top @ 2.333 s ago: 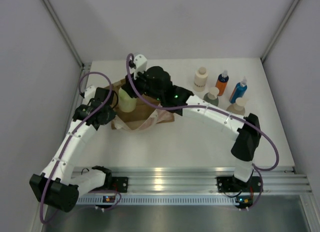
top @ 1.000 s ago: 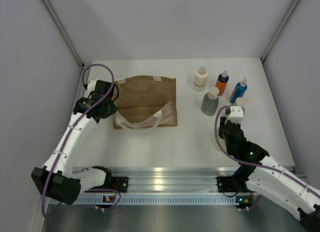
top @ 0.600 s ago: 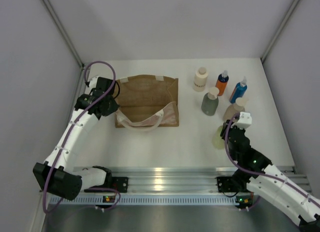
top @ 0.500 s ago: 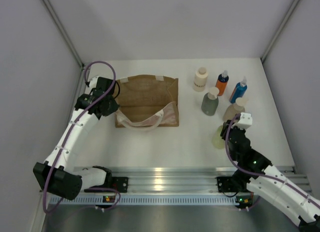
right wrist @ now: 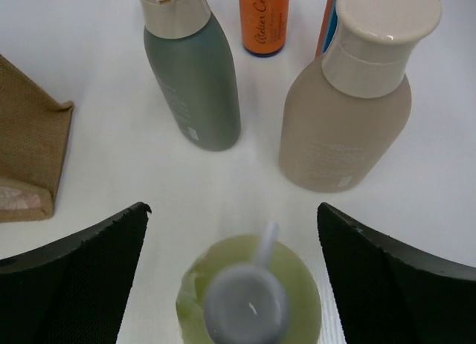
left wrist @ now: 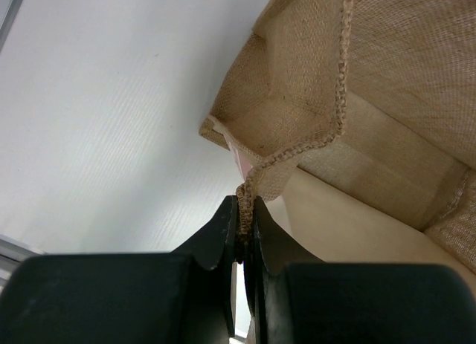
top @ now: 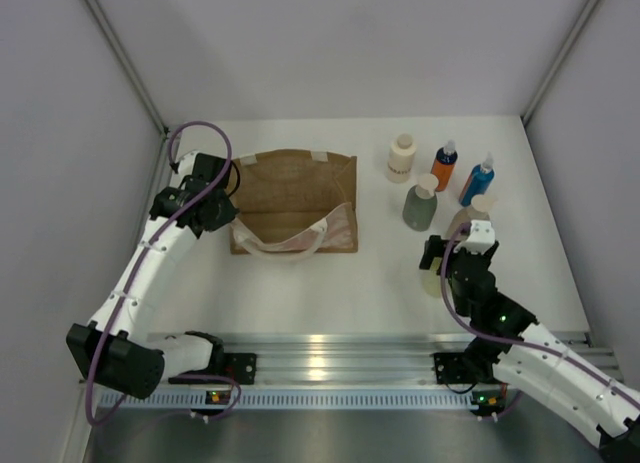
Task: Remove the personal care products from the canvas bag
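The canvas bag point(top: 295, 198) lies at the table's left, its mouth facing up. My left gripper point(left wrist: 244, 210) is shut on the woven rim at the bag's point(left wrist: 387, 84) left corner. Five bottles stand at the right: cream point(top: 401, 157), orange point(top: 444, 166), blue point(top: 477, 180), grey-green point(top: 421, 204) and beige point(top: 466, 221). The yellow-green bottle point(right wrist: 249, 296) stands upright on the table in front of them. My right gripper point(right wrist: 232, 214) is open just above it, with a finger well off each side. From above, that gripper point(top: 438, 265) covers most of the bottle.
In the right wrist view the grey-green bottle point(right wrist: 193, 76) and beige bottle point(right wrist: 346, 114) stand just beyond the yellow-green one, the orange bottle point(right wrist: 264, 21) behind them. The bag's corner point(right wrist: 30, 151) shows at the left. Enclosure walls ring the table; a metal rail point(top: 330, 358) runs along the near edge.
My right arm carried the yellow-green bottle from the bag to the right side, set it down and opened its jaws off it. The left gripper kept its hold on the bag.
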Tool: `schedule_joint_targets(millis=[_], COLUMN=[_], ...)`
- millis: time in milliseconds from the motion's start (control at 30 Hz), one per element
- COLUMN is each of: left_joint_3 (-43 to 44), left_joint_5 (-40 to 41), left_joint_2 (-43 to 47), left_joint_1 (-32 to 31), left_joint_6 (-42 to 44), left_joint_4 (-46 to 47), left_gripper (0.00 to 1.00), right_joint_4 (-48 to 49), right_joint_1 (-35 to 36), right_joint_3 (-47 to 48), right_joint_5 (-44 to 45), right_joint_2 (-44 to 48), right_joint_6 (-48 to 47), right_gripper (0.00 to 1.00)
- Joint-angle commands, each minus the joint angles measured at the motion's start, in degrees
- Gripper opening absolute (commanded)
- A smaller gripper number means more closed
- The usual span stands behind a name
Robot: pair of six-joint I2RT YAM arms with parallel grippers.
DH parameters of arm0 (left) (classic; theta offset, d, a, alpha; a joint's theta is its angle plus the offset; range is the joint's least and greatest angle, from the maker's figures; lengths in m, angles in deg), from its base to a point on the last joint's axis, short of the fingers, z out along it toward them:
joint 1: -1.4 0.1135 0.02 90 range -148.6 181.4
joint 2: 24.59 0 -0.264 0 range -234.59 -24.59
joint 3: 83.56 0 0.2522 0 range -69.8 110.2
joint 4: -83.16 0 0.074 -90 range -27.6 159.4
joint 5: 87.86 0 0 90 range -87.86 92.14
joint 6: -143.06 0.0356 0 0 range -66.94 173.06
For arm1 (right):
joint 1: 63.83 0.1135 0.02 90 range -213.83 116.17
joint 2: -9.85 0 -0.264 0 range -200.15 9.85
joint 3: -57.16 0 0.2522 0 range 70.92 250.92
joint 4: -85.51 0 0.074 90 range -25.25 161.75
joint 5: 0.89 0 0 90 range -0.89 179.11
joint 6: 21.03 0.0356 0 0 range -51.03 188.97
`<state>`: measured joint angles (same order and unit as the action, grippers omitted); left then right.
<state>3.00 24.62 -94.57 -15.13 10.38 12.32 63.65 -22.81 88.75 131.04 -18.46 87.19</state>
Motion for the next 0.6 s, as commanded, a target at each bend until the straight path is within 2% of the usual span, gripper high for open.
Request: schedule_joint_targets(millis=[0, 200, 367, 400, 467, 567], left_joint_3=[2.3, 2.3, 2.1, 1.9, 1.9, 2.9], left_joint_5=[1.4, 3.0, 3.3, 3.3, 3.3, 4.0], left_joint_2=[-0.8, 0.2, 1.4, 1.5, 1.9, 2.6], left_joint_1=[0.2, 0.2, 0.3, 0.3, 0.2, 0.3], left_joint_6=[0.1, 0.4, 1.1, 1.3, 2.1, 4.2], left_joint_4=[0.4, 0.4, 0.3, 0.3, 0.5, 0.4], left_gripper=[0.07, 0.07, 0.1, 0.18, 0.26, 0.43], right_joint_4=[4.7, 3.6, -2.1, -3.1, -5.4, -5.9], right_joint_1=[-0.6, -0.7, -0.7, -0.6, -0.6, -0.7], right_joint_3=[4.8, 11.7, 22.9, 24.4, 28.3, 31.2], right_joint_5=[-0.9, 0.4, 2.1, 1.8, 0.9, 0.2], right_joint_2=[0.2, 1.1, -3.0, -4.9, -6.3, -7.8], right_joint_6=[-1.2, -5.6, -7.4, -7.4, -7.4, -7.1], right_gripper=[0.99, 0.99, 0.99, 1.0, 0.99, 0.99])
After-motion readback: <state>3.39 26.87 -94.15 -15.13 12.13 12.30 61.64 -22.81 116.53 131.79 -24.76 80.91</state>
